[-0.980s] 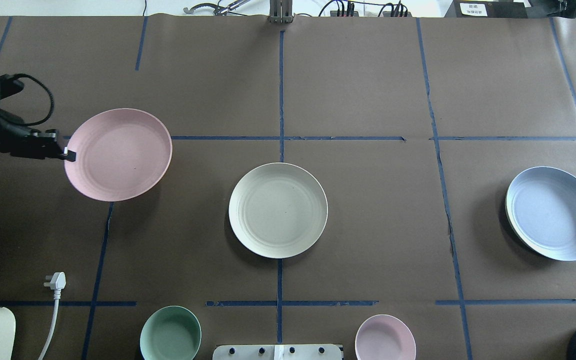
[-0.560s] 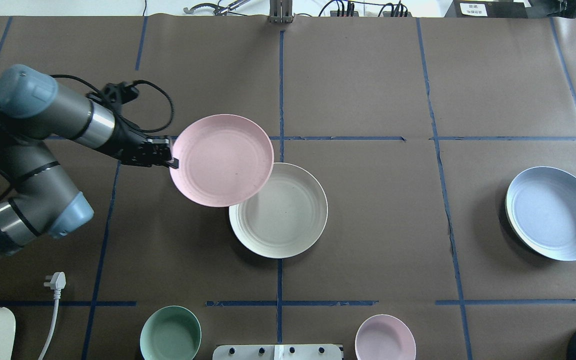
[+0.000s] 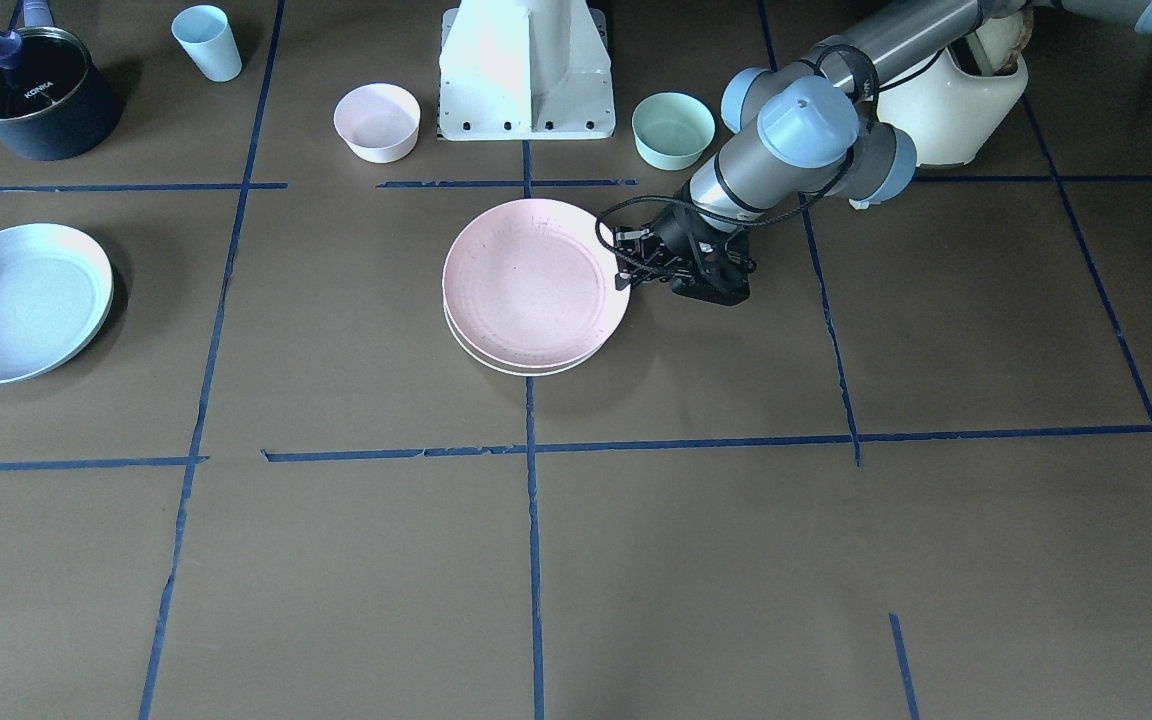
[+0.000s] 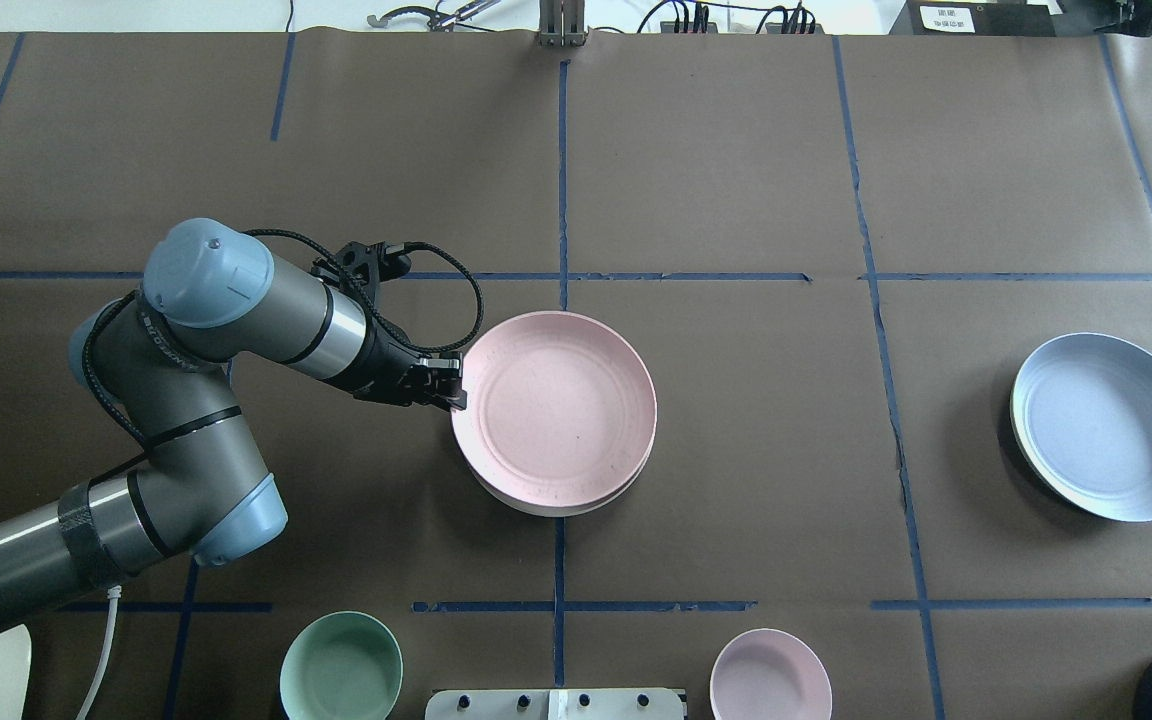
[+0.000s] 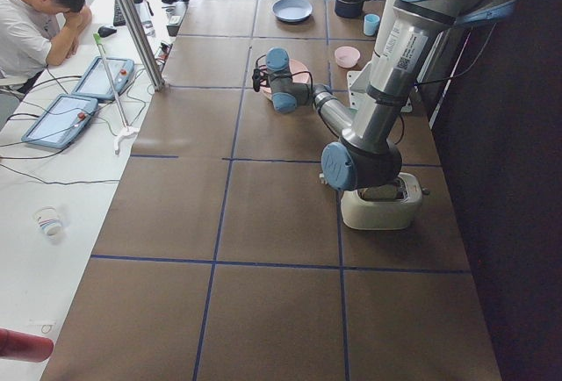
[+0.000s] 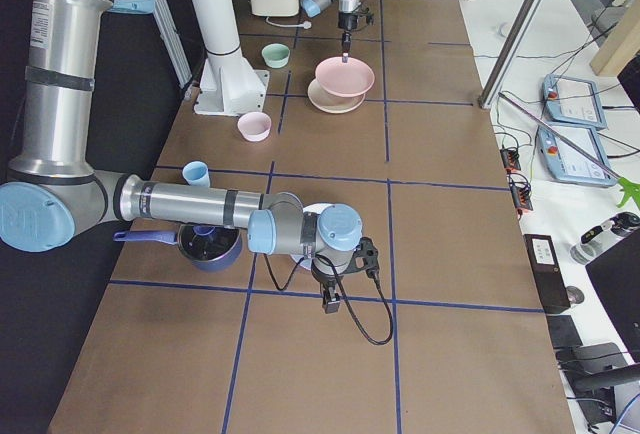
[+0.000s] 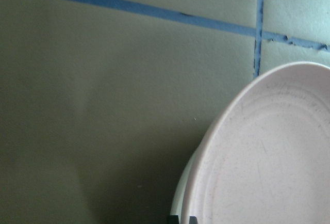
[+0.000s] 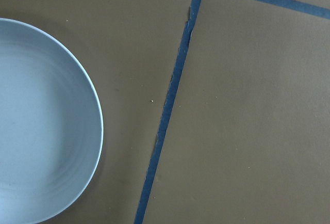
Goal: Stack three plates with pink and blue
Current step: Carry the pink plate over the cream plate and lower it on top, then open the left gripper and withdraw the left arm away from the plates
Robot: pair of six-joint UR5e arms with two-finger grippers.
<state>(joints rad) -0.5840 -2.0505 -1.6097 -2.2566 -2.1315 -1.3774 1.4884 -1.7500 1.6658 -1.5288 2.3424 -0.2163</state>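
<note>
The table (image 4: 736, 150) is covered in brown paper crossed by blue tape lines (image 4: 563, 180), and the things on it sit widely spaced. The mint-green bowl (image 4: 341, 668) and the small pink bowl (image 4: 771, 676) stand close to the robot-side edge. The blue plate (image 4: 1108, 426) lies flat well apart from the middle, near the edge on the robot's right, with a tape line crossing the paper between it and the centre. In the front-facing view a dark pot (image 3: 31, 95) and a light blue cup (image 3: 208, 42) stand in the corner behind that plate. The left arm (image 4: 186, 400) comes in low from the near left corner, folds at the elbow and reaches its wrist sideways toward the centre, a black cable looped over it. The left gripper (image 4: 458, 398) points mostly down and is clamped on the pink plate (image 4: 556, 405) at the rim on the robot's left; the wrist view shows dark fingertips (image 7: 175, 220) at that rim. The pink plate is over the cream plate (image 4: 548, 509), covering nearly all of it and leaving only a crescent of cream rim. From the right end it appears to hang slightly above the cream one. The right gripper (image 6: 330, 300) points down just beside the blue plate; I cannot tell how its jaws stand.
</note>
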